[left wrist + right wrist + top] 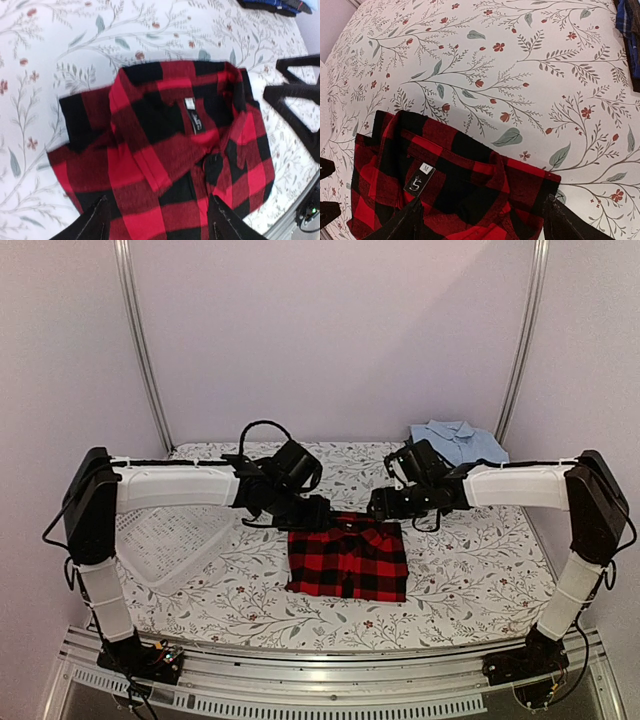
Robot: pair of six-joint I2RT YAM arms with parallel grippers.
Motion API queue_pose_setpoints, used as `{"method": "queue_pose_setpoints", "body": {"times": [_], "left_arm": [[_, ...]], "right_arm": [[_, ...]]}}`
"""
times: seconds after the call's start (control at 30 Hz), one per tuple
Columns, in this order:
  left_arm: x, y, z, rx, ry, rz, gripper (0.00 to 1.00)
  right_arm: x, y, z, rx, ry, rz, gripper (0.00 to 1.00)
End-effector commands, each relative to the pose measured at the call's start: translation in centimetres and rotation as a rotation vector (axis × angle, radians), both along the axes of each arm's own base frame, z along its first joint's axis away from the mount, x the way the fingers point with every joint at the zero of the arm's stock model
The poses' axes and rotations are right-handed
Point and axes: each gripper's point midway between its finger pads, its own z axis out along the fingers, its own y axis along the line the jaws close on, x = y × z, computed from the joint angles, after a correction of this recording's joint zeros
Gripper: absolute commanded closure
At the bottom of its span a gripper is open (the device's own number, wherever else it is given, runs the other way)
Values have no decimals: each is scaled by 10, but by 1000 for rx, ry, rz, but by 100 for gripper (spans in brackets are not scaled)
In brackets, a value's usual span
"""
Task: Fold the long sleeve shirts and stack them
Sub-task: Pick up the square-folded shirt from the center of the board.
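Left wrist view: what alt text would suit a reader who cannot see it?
A folded red-and-black check shirt lies on a floral tablecloth, framed below by two dark fingertips of the left tool.

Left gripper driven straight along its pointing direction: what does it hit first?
Likely the red-and-black check shirt, which lies directly ahead of the open left gripper. The gap to the cloth is unclear.

You're looking at a table under a white floral-print cloth, with a plain lilac back wall behind it. A left post and a right post, both aluminium, rise from the table's far corners; an aluminium rail fronts it.
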Motion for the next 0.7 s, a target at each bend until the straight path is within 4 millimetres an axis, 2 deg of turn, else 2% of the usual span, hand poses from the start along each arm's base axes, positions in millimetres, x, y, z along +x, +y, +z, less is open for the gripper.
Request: {"method": "queue_pose_setpoints", "body": {"times": [0.0, 0.1, 0.2, 0.3, 0.33, 0.4, 0.5, 0.57, 0.67], "left_arm": [[51, 4, -17, 42, -34, 45, 32], [69, 0, -36, 64, -13, 46, 32], [74, -8, -50, 76, 1, 23, 34], [75, -19, -53, 47, 5, -7, 44], [77, -21, -50, 36, -4, -10, 49], [78, -28, -41, 3, -14, -31, 65], [82, -38, -18, -39, -57, -60, 86], [86, -44, -1, -64, -87, -82, 98], [90, -51, 29, -103, -139, -105, 100]], "right_arm": [[9, 13, -24, -37, 39, 0, 20], [15, 13, -38, -60, 58, -23, 21], [15, 13, -49, -69, 77, -37, 21], [15, 14, -52, -63, 84, -37, 27], [15, 15, -52, -59, 85, -36, 30], [14, 17, -48, -43, 84, -26, 37], [12, 18, -38, -21, 73, -18, 55], [11, 21, -24, 2, 54, -4, 71], [7, 23, -9, 25, 34, 22, 89]]}}
